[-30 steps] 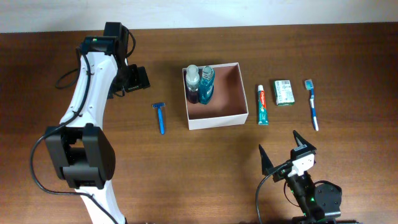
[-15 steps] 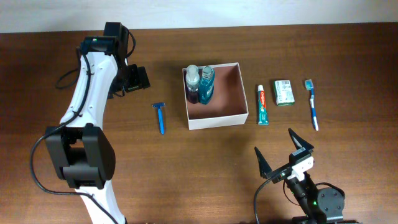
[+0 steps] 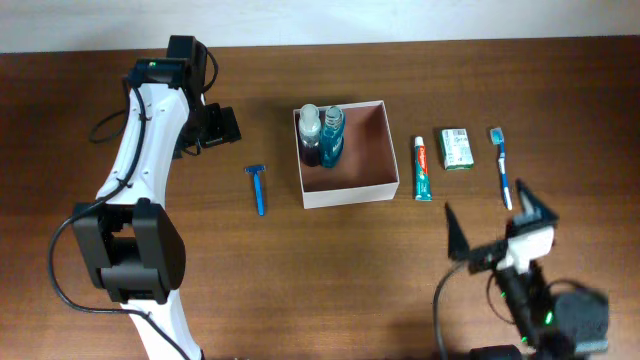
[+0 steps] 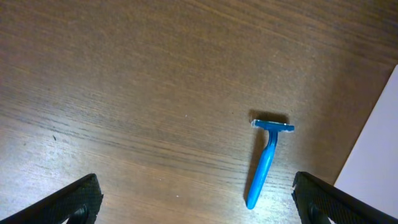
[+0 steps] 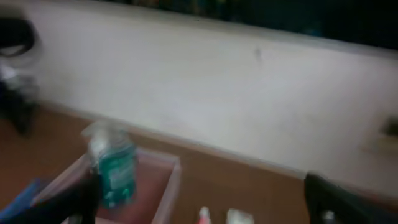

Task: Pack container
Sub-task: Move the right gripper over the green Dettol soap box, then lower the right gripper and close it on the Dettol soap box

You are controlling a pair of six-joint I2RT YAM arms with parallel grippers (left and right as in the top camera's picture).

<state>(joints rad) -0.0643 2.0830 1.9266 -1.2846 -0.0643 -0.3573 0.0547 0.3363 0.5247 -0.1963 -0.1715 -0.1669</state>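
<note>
1. My left gripper (image 3: pixel 218 127) hung over the counter (image 3: pixel 330 280), well to the left of the container (image 3: pixel 350 196). Its jaws stood wide apart and it held nothing. In the left wrist view, the blue razor lay between the fingers (image 4: pixel 74 202), toward the right one.
2. The container stood open side up on the far half of the counter, about in the middle.
3. Two bottles stood upright side by side in its far left corner: a clear bottle (image 3: pixel 310 135) with dark liquid and a blue bottle (image 3: pixel 333 135).
4. A blue razor (image 3: pixel 258 188) lay flat on the counter, near the left wall of the container but apart from it.
5. To the right of the container lay, in a row, a toothpaste tube (image 3: pixel 423 168), a small green-and-white carton (image 3: pixel 457 148) and a toothbrush (image 3: pixel 502 165).
6. My right gripper (image 3: pixel 490 220) was in front of the toothbrush, fully spread and empty. The right wrist view was too blurred to show more than the container and one bottle.
</note>
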